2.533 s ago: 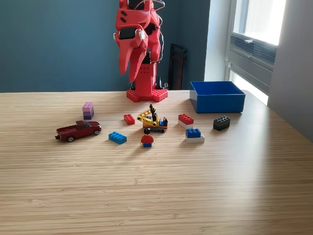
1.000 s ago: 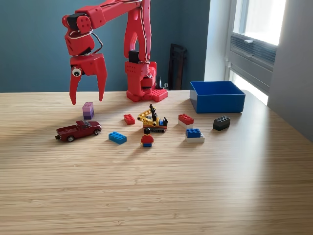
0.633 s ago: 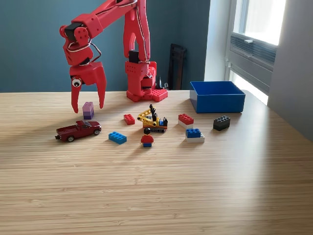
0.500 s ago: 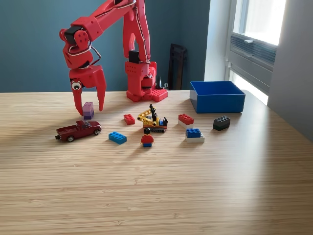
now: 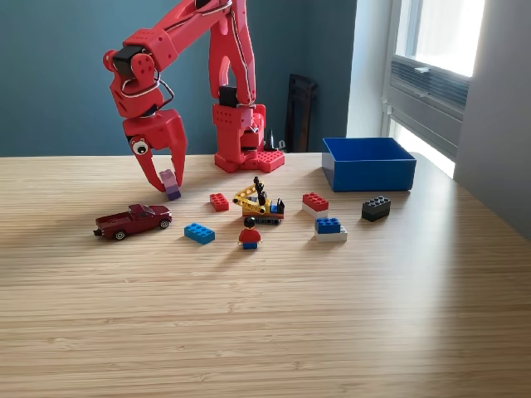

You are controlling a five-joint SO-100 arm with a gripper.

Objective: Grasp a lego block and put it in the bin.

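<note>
The purple lego block point(image 5: 170, 184) is seen in the exterior view pinched between the narrowly parted jaws of the red gripper point(image 5: 166, 184) — tilted, at the tabletop, left of the small red brick point(image 5: 219, 201). The blue bin point(image 5: 368, 163) sits well apart, toward the view's right.

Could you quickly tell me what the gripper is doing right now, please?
Gripper: closed on the purple lego block, which sits tilted between its fingers, at or just above the table.
</note>
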